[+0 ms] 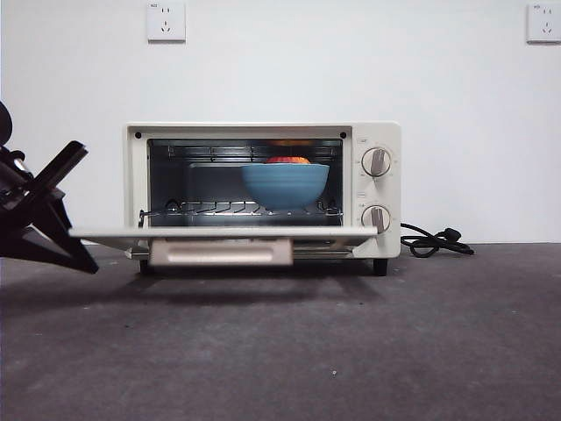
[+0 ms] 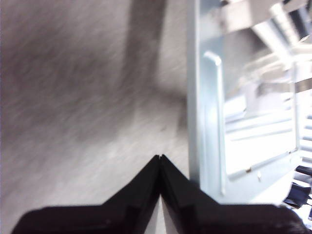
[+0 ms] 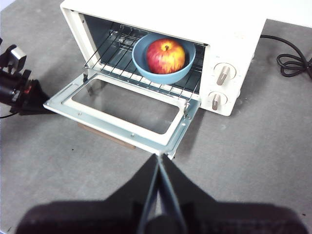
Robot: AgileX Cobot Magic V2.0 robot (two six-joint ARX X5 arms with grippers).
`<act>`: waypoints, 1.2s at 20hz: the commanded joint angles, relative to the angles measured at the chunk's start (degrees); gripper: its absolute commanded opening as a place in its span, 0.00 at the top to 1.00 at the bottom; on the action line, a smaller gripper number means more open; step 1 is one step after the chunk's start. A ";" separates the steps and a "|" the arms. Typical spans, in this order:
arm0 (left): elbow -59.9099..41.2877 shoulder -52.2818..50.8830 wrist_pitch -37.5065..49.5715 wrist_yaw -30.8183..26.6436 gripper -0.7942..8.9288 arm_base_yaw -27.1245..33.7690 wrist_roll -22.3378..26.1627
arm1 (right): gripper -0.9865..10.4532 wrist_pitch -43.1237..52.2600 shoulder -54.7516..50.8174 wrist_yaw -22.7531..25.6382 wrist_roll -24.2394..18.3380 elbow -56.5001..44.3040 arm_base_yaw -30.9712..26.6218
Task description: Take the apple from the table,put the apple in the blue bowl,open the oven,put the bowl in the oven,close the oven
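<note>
Oven: the cream toaster oven [image 1: 263, 189] fills the middle of the front frame, its door [image 1: 223, 234] dropped flat and its beige handle [image 1: 220, 253] facing the camera.
Table: the dark grey table [image 1: 280, 351] runs across the lower half of the frame, matte and lightly scuffed.
Wall: a plain white wall [image 1: 280, 70] stands behind, with a socket [image 1: 166, 21] at upper left, another at upper right, and a black cord [image 1: 434, 241] coiled at the oven's right.
Bowl: the blue bowl [image 3: 163, 58] sits on the wire rack [image 3: 122, 58] inside the oven, toward the knob side.
Apple: the red apple [image 3: 165, 56] rests in the bowl, stem up.
Left gripper: the left gripper [image 2: 160, 158], fingers pressed together and empty, hovers just beside the door's side edge, at the left edge of the front frame.
Right gripper: the right gripper [image 3: 159, 158], fingers likewise together and empty, hangs high and well away from the door, out of the front frame.
Step in hand: closing the oven appears all that remains.
How to do it well: the closed tip probably should go under the door's front edge and lift in an arc until it seats, without jolting the oven.
</note>
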 commanded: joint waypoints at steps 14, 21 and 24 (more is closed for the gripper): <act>17.73 -1.62 3.85 -1.33 0.93 -0.57 -5.44 | 0.92 0.46 -0.11 -0.04 1.79 -0.57 0.00; 20.39 -1.62 3.65 0.24 0.93 -0.61 -5.42 | 0.92 0.59 -0.11 0.00 2.10 -0.57 0.00; 20.39 -1.75 3.58 3.48 0.93 -1.20 -5.42 | 0.92 0.35 -0.09 0.04 1.51 -0.57 0.00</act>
